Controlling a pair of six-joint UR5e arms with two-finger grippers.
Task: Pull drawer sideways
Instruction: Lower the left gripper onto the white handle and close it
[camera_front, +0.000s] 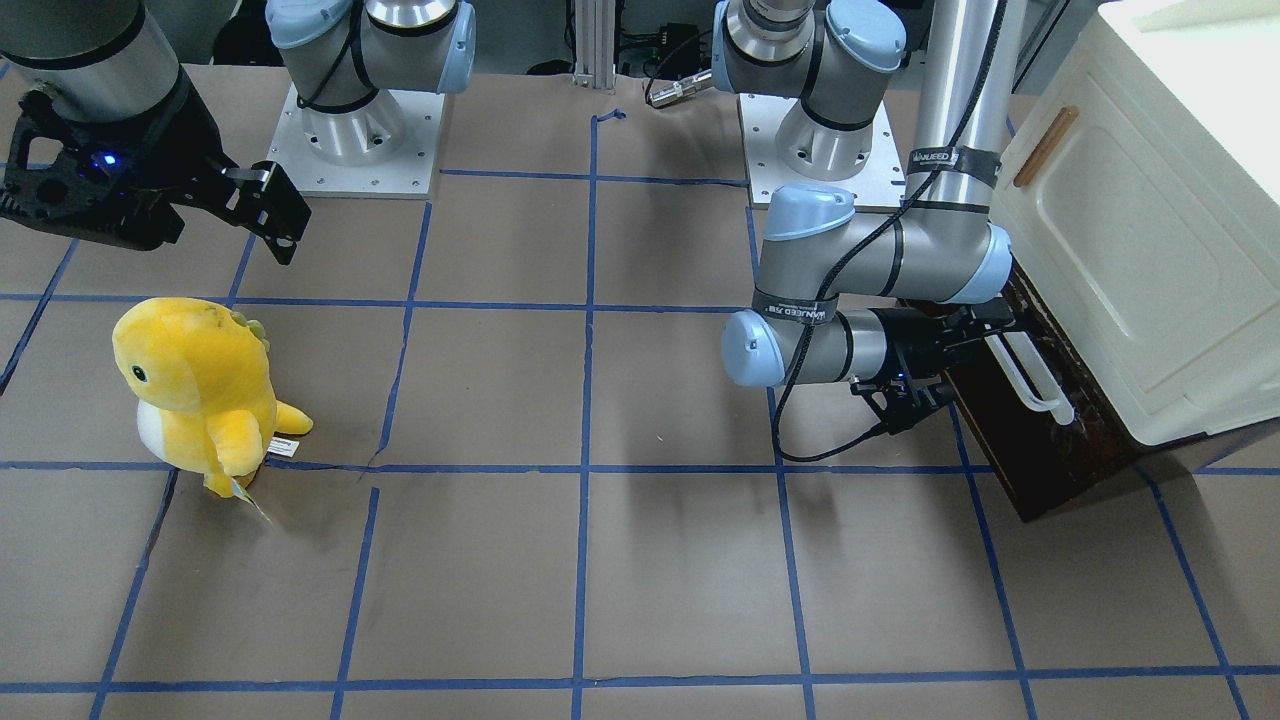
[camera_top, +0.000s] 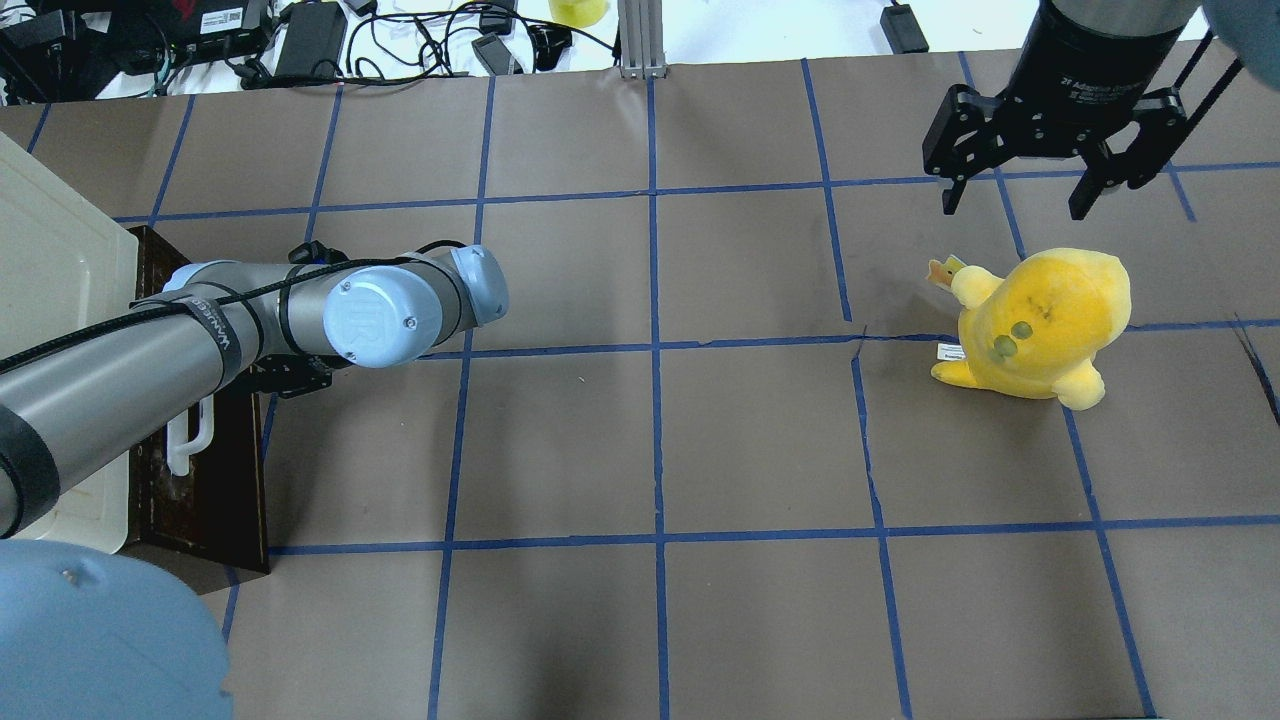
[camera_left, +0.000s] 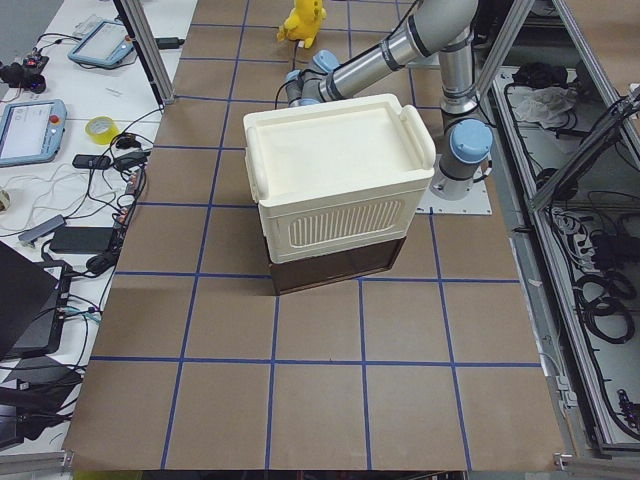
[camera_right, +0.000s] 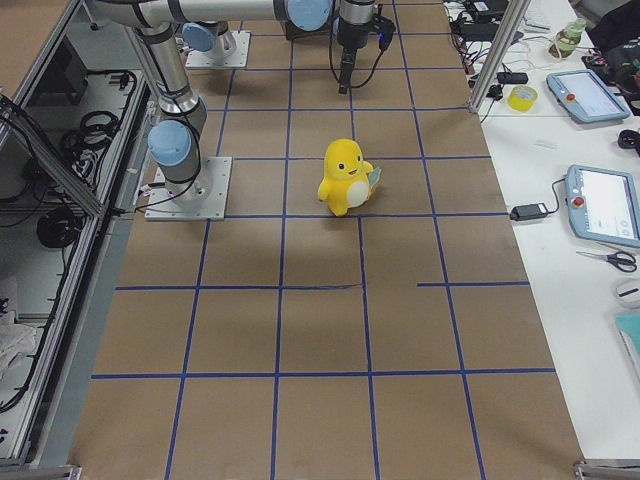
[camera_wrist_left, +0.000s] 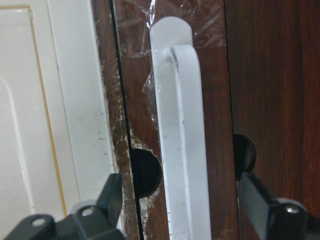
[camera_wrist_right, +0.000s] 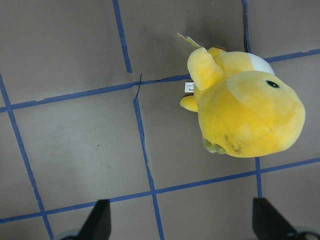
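The drawer (camera_front: 1045, 455) has a worn dark brown front and a long white bar handle (camera_front: 1032, 378), and sits at the bottom of a cream cabinet (camera_front: 1150, 250). My left gripper (camera_front: 968, 356) is open at the handle. In the left wrist view the handle (camera_wrist_left: 181, 150) runs between the two black fingertips (camera_wrist_left: 112, 197), which stand apart on either side without touching it. From overhead the drawer front (camera_top: 205, 490) shows beside my left arm, which hides the gripper. My right gripper (camera_top: 1030, 190) is open and empty, high above the table.
A yellow plush dinosaur (camera_top: 1040, 320) stands on the brown paper table below my right gripper, and also shows in the right wrist view (camera_wrist_right: 245, 110). The cabinet door has a small wooden handle (camera_front: 1045, 147). Cables and devices lie along the table's far edge (camera_top: 330, 40).
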